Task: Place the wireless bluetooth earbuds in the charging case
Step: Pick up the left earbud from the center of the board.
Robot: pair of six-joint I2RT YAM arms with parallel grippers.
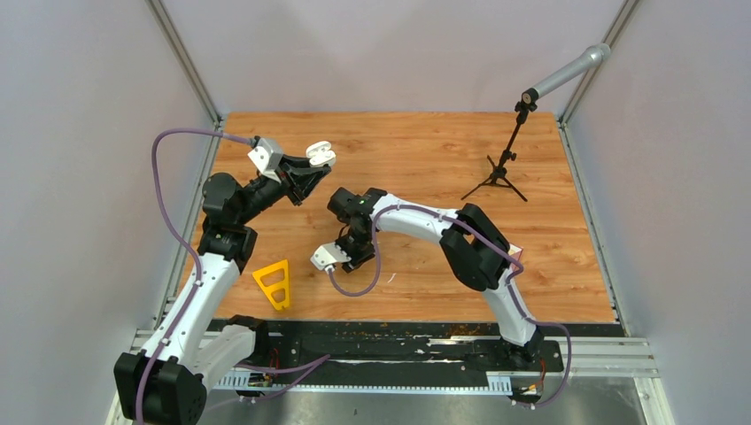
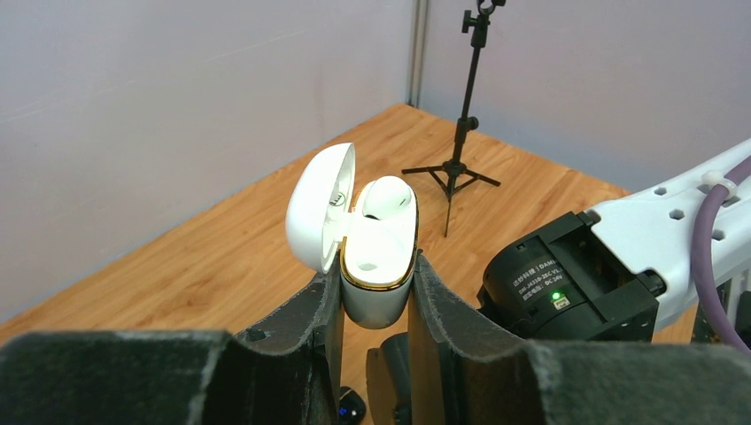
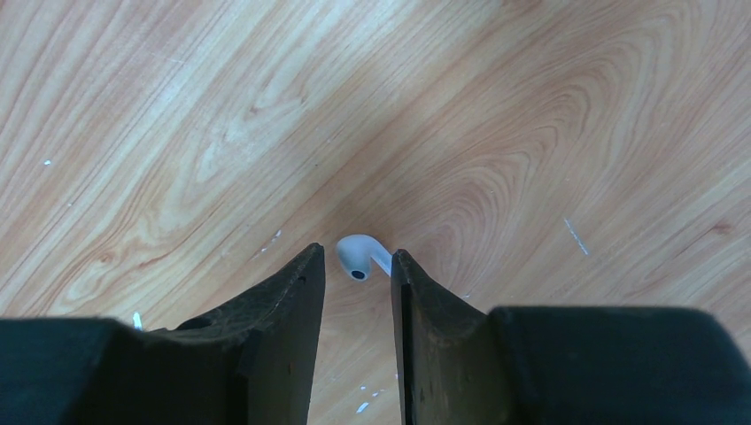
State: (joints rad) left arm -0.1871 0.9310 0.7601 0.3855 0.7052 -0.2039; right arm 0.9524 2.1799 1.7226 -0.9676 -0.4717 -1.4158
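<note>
The open charging case (image 2: 376, 232) is being pinched by the left gripper (image 2: 375, 270).
A white earbud (image 3: 354, 257) is being straddled by the slightly spread right gripper (image 3: 358, 266).

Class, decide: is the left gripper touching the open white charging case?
Touching. In the left wrist view, the left gripper presses both fingers against the charging case.

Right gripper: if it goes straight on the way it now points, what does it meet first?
Probably the white earbud lying just beyond its jaws, then the wooden table; depth is unclear.
</note>
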